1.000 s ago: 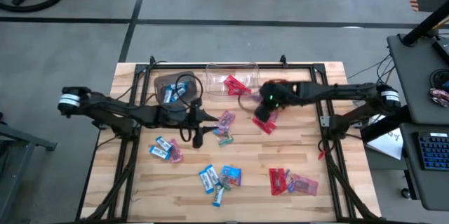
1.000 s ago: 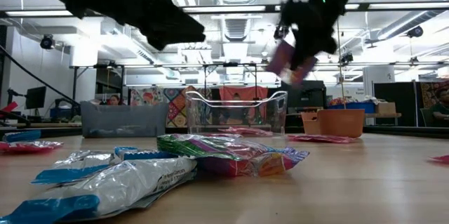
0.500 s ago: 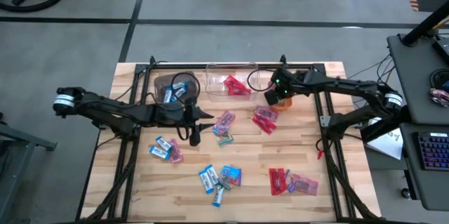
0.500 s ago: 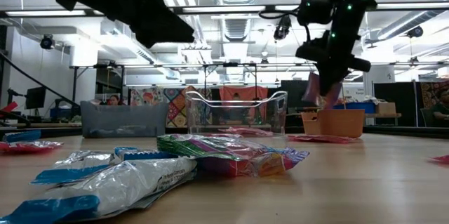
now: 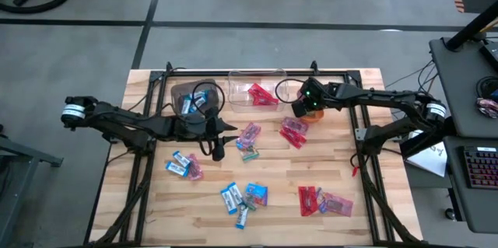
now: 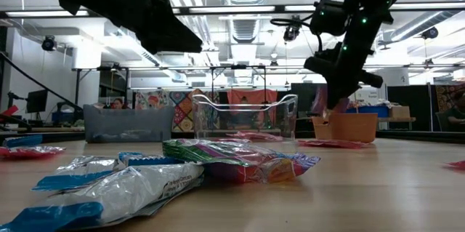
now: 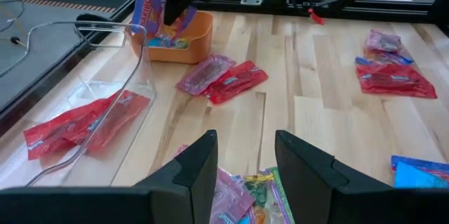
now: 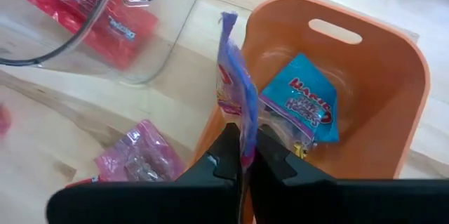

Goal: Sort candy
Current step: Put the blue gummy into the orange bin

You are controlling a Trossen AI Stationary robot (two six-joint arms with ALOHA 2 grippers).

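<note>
Right gripper (image 8: 242, 155) holds a purple candy (image 8: 235, 97) over the orange bin (image 8: 393, 104)

The right wrist view shows its jaws clamped on the wrapper and a blue candy (image 8: 303, 104) already inside the bin. The high view shows the left gripper (image 5: 219, 153), fingers apart and empty, well away from that bin above the counter (image 5: 373, 193).

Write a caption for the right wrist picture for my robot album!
Right gripper pinches a purple candy packet above the orange bin, where another packet already lies.
</note>
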